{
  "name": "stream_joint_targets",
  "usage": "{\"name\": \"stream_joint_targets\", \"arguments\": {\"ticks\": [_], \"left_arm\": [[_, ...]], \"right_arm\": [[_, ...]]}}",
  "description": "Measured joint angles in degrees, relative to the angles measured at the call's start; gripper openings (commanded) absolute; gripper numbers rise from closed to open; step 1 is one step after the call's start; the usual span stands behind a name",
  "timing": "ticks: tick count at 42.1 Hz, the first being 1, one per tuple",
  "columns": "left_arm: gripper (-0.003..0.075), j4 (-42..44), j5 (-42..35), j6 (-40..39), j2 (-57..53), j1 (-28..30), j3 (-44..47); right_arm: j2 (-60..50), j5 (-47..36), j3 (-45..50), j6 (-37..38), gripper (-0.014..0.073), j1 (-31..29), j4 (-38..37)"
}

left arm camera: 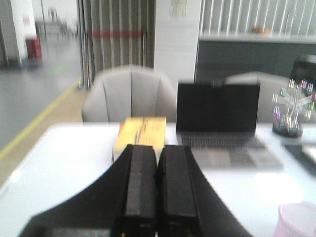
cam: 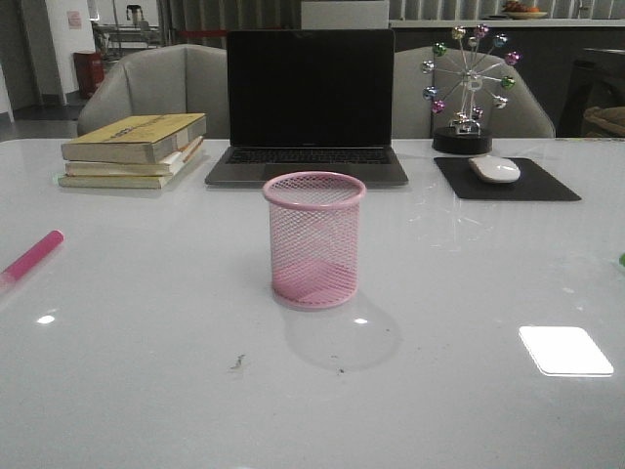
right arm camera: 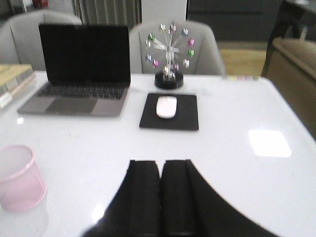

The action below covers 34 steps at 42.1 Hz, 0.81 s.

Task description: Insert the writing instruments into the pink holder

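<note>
The pink holder (cam: 314,239) stands upright and empty in the middle of the white table; a corner of it shows in the left wrist view (left arm camera: 297,219) and more in the right wrist view (right arm camera: 19,177). A magenta pink marker (cam: 31,256) lies on the table at the far left edge of the front view. A speck of lime green, the green marker (cam: 621,260), shows at the far right edge. Neither arm appears in the front view. My left gripper (left arm camera: 157,148) is shut and holds nothing. My right gripper (right arm camera: 161,164) is likewise shut and holds nothing.
A stack of books (cam: 134,149) sits at the back left, an open laptop (cam: 309,107) behind the holder, a white mouse (cam: 495,169) on a black pad (cam: 506,181) and a ferris-wheel ornament (cam: 469,88) at the back right. Grey chairs stand beyond the table.
</note>
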Motion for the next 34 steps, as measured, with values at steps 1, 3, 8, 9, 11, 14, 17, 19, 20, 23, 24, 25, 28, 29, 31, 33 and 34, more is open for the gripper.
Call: {"name": "stream_joint_targets", "arguments": {"ticks": [1, 3, 8, 9, 11, 14, 17, 19, 20, 23, 24, 25, 28, 29, 31, 33, 34], "left_arm": [[0.0091, 0.0, 0.73, 0.0, 0.69, 0.0, 0.0], [0.0091, 0.0, 3.52, 0.0, 2.23, 0.0, 0.0], [0.0091, 0.0, 8.47, 0.0, 5.62, 0.0, 0.0], [0.0091, 0.0, 9.19, 0.0, 6.32, 0.0, 0.0], [0.0091, 0.0, 10.61, 0.0, 7.31, 0.0, 0.12], [0.0091, 0.0, 11.51, 0.0, 8.93, 0.0, 0.49], [0.0091, 0.0, 12.23, 0.0, 10.38, 0.0, 0.52], [0.0091, 0.0, 12.65, 0.0, 11.34, 0.0, 0.52], [0.0091, 0.0, 12.63, 0.0, 11.73, 0.0, 0.52], [0.0094, 0.12, 12.63, 0.0, 12.93, 0.0, 0.52], [0.0102, 0.36, 12.67, 0.0, 13.17, 0.0, 0.52], [0.0116, 0.48, 12.67, 0.0, 13.71, 0.0, 0.52], [0.023, 1.08, 12.67, 0.0, 14.78, 0.0, 0.52], [0.027, 1.08, 12.67, 0.0, 15.02, 0.0, 0.52], [0.037, 1.08, 12.67, 0.21, 15.52, 0.0, 0.52], [0.0446, 1.08, 12.67, 0.33, 15.84, 0.0, 0.52], [0.0486, 1.08, 12.67, 0.36, 15.98, 0.0, 0.52]], "right_arm": [[0.41, 1.07, 0.0, 0.0, 0.0024, 0.0, 0.0], [1.93, 3.51, 0.0, 0.0, 0.0024, 0.0, 0.0], [5.01, 8.96, 0.0, 0.0, 0.0024, 0.0, 0.04], [5.49, 9.98, 0.0, 0.0, 0.0024, 0.0, 0.04], [6.49, 11.06, 0.13, 0.0, 0.0024, 0.0, 0.04], [7.8, 12.07, 1.15, 0.0, 0.0024, 0.0, 0.04], [8.73, 12.8, 2.16, 0.0, 0.0024, 0.0, 0.04], [9.1, 12.94, 2.82, 0.0, 0.0025, 0.0, 0.04], [9.35, 13.02, 3.04, 0.0, 0.0032, 0.0, 0.04], [9.7, 13.3, 3.61, 0.0, 0.0067, 0.0, 0.04], [9.73, 13.57, 3.76, 0.0, 0.0079, 0.0, 0.14], [9.73, 13.63, 3.91, 0.0, 0.011, 0.0, 0.13], [9.73, 13.79, 4.14, 0.0, 0.023, 0.0, 0.26], [9.75, 13.79, 4.14, 0.0, 0.0269, 0.0, 0.26], [9.98, 13.79, 4.14, 0.0, 0.0351, 0.0, 0.26], [10.34, 13.79, 4.14, 0.0, 0.0412, 0.0, 0.26], [10.51, 13.79, 4.14, 0.0, 0.0428, 0.0, 0.3]]}}
